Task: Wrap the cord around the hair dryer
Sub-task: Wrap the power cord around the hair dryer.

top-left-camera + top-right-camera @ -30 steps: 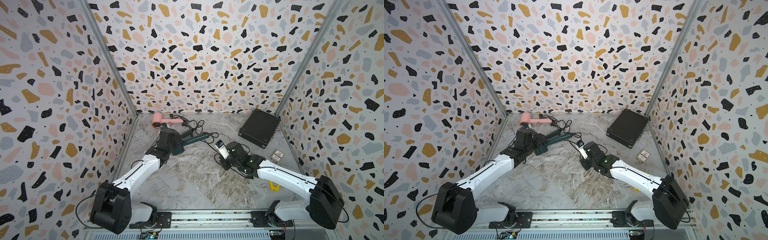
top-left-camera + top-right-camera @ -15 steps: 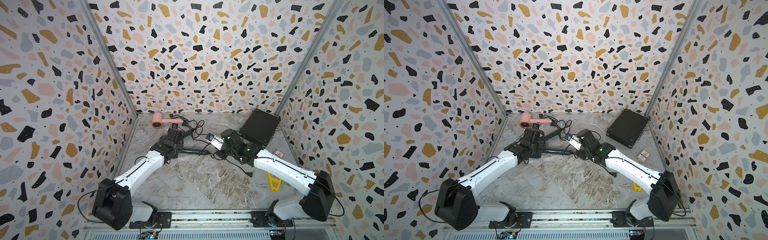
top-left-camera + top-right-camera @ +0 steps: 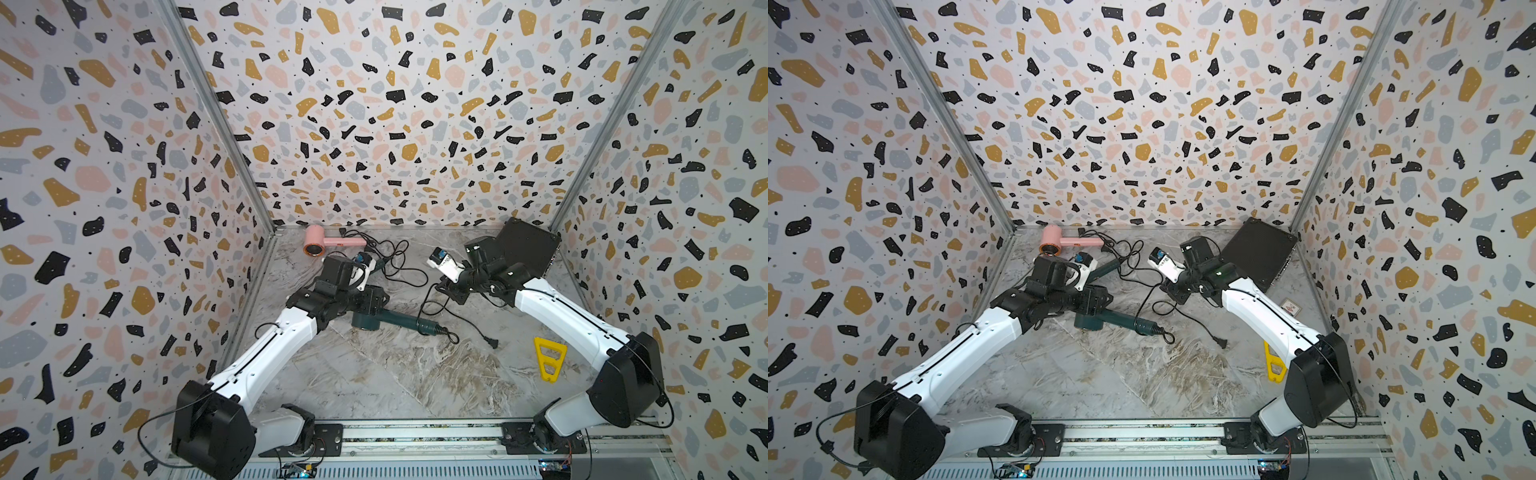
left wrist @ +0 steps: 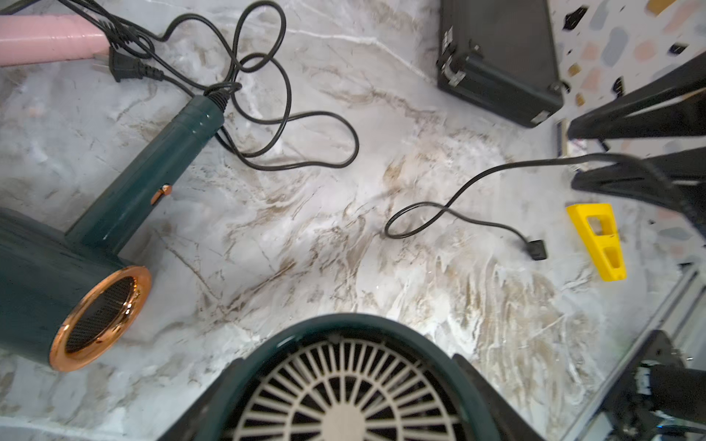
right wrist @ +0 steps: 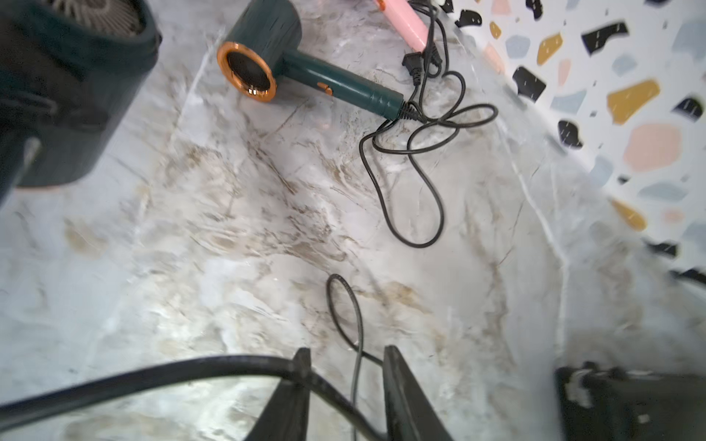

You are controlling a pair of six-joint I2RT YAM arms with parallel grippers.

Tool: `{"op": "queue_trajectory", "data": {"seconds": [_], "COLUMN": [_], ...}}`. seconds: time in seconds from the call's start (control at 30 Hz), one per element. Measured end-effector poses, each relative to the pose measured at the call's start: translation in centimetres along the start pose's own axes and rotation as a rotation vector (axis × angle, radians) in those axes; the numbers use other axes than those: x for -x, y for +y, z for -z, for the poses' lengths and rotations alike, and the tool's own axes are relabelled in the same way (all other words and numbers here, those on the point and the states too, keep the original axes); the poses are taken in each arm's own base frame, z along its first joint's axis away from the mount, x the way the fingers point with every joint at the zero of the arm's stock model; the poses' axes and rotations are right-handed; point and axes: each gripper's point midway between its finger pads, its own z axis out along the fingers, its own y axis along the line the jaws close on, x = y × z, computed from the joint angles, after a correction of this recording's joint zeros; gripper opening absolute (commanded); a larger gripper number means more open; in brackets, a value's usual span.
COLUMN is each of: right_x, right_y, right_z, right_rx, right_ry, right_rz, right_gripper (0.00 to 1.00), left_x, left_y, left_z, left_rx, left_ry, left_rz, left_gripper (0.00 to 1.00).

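At the far left corner of the bench (image 3: 395, 386) lies a pink dryer (image 3: 332, 242), its head toward the side wall. Just in front of it a spare green dryer (image 4: 46, 282) lies on its side (a copper ring rims its mouth). In both top views it is mostly hidden behind the left arm (image 3: 266, 357).

The left jaws are closed on the head of the dryer (image 3: 401, 322), one finger on each side. The left wrist view looks straight onto its pale rear grille. Its dark green handle points right, low over the bench; whether it touches I cannot tell.

From the handle's end the cord (image 5: 172, 370) makes a small loop and then trails loose across the middle of the bench. Part of it passes round the dryer's handle near the end. Its plug (image 3: 493, 343) lies flat, to the right of the handle.

A stretch of the cord lifts to the right jaws, which stand apart. It rests against one finger and passes through the gap, unclamped. The right arm (image 3: 561, 320) reaches in from the right.

Behind that arm a black case (image 3: 528, 249) sits at the far right corner. A small card (image 3: 1291, 308) and a yellow piece (image 3: 548, 361) lie near the right wall.
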Motion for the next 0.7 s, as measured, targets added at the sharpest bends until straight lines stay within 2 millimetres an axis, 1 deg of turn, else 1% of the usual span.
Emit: {"op": "queue_trajectory", "data": {"seconds": [0.03,0.07,0.17,0.23,0.27,0.33,0.4,0.5,0.57,0.7], "right_x": [-0.1,-0.2,-0.9,-2.1,-3.1,-5.3,-7.7,-10.3,-11.3,-11.6], "right_y": [-0.4,-0.6,-1.1,-1.3,-1.3,-1.0,-0.1,1.1,1.9,3.5], "right_z": [0.3,0.6,1.2,1.2,1.0,0.3,-0.9,-2.5,-3.5,-4.8], "right_rx": [0.006,0.015,0.045,0.058,0.06,0.065,0.086,0.109,0.125,0.161], "right_ry": [-0.014,-0.033,-0.095,-0.126,-0.133,-0.127,-0.093,-0.042,-0.018,-0.004], "right_rz": [-0.027,-0.056,-0.163,-0.228,-0.265,-0.321,-0.375,-0.412,-0.413,-0.375], "right_gripper": [0.61,0.64,0.66,0.67,0.67,0.67,0.67,0.68,0.69,0.71], "left_x": [0.4,0.7,1.5,2.2,2.7,3.7,5.1,6.5,6.9,6.6], "left_y": [-0.3,-0.5,-1.1,-1.7,-1.9,-2.5,-3.2,-4.0,-4.2,-4.1], "left_z": [0.3,0.5,1.1,1.6,2.0,3.0,4.3,5.7,6.2,6.0], "left_rx": [-0.022,-0.039,-0.082,-0.1,-0.103,-0.105,-0.108,-0.111,-0.108,-0.098], "left_ry": [-0.015,-0.028,-0.052,-0.06,-0.065,-0.074,-0.091,-0.105,-0.099,-0.057], "left_rz": [0.024,0.042,0.085,0.096,0.097,0.094,0.083,0.067,0.059,0.062], "left_gripper": [0.0,0.0,0.0,0.0,0.0,0.0,0.0,0.0,0.0,0.0]}}
